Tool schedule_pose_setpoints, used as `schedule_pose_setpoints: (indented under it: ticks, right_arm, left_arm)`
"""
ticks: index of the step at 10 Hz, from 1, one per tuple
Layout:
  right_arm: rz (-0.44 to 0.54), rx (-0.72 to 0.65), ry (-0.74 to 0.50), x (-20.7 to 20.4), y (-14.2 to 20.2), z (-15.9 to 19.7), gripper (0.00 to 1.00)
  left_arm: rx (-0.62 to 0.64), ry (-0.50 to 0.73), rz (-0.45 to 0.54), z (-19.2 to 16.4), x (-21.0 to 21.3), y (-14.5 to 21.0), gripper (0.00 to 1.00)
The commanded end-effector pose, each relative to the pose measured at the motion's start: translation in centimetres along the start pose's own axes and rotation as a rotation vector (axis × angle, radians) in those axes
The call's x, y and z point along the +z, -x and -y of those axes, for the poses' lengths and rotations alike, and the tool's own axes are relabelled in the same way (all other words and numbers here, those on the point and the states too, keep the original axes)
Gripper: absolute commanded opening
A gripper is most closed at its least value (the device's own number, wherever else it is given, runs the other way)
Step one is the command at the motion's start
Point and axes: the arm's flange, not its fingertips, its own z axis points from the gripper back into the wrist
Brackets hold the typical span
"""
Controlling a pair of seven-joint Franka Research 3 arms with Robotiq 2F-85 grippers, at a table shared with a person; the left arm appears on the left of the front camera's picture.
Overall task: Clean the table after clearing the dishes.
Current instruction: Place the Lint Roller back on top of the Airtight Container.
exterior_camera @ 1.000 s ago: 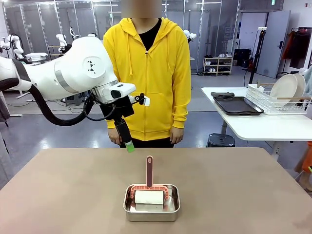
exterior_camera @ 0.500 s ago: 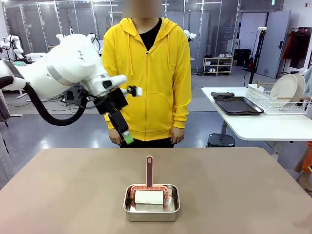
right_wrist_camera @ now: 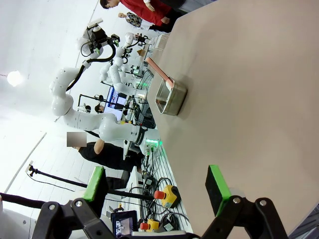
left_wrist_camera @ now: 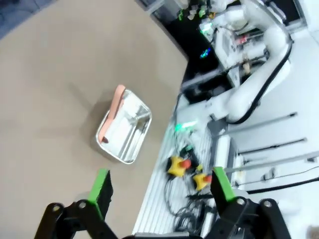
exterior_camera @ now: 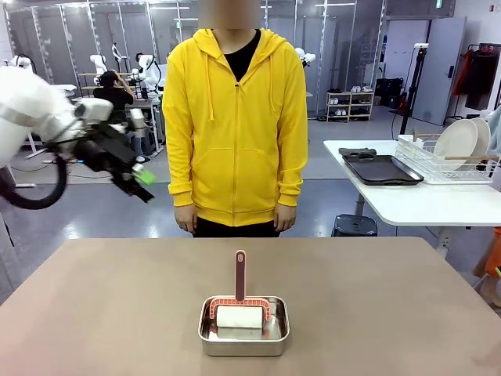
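The matte taupe-brown table carries a shiny rectangular steel pan holding a white roller with a pink handle. Left tool hangs open, up left of the pan. Right tool is open over the table. White plates stand in a wire rack, far right of the pan.

Glossy white left arm at nine o'clock, trailing black cable; black two-finger left gripper, green pads. Person's zipped yellow hoodie, black undershirt.
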Motion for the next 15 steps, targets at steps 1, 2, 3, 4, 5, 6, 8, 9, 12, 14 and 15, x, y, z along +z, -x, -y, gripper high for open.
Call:
schedule_pose_setpoints:
  ticks: [1,2,3,4,5,6,8,9,12,14,15]
  right_arm:
    - [0.001,0.004,-0.001,-0.1,0.0,-0.3,1.0]
    - [0.001,0.004,-0.001,-0.1,0.0,-0.3,1.0]
    - [0.001,0.004,-0.001,-0.1,0.0,-0.3,1.0]
    - [0.001,0.004,-0.001,-0.1,0.0,-0.3,1.0]
    - [0.001,0.004,-0.001,-0.1,0.0,-0.3,1.0]
    - [0.001,0.004,-0.001,-0.1,0.0,-0.3,1.0]
    - [0.001,0.004,-0.001,-0.1,0.0,-0.3,1.0]
    - [0.001,0.004,-0.001,-0.1,0.0,-0.3,1.0]
    - [0.001,0.004,-0.001,-0.1,0.0,-0.3,1.0]
    - [0.001,0.004,-0.001,-0.1,0.0,-0.3,1.0]
    - [0.001,0.004,-0.001,-0.1,0.0,-0.3,1.0]
  left_arm:
    - [0.035,0.101,0.213,-1.2,4.5,4.9,1.0]
    - [0.078,0.13,0.296,-2.8,7.7,7.6,1.0]
    - [0.127,0.141,0.363,-4.7,10.8,10.4,1.0]
    - [0.132,0.183,0.413,-6.2,13.1,12.6,1.0]
    - [0.198,0.123,0.46,-8.1,15.4,14.9,1.0]
    - [0.255,0.113,0.515,-10.1,17.7,17.3,1.0]
    - [0.352,0.12,0.592,-14.2,22.0,21.9,1.0]
    - [0.423,0.053,0.571,-15.4,23.4,23.4,1.0]
    - [0.484,0.072,0.678,-17.5,26.5,26.9,1.0]
    - [0.516,0.053,0.635,-18.5,26.2,26.7,1.0]
    - [0.512,0.066,0.644,-18.9,26.0,26.1,1.0]
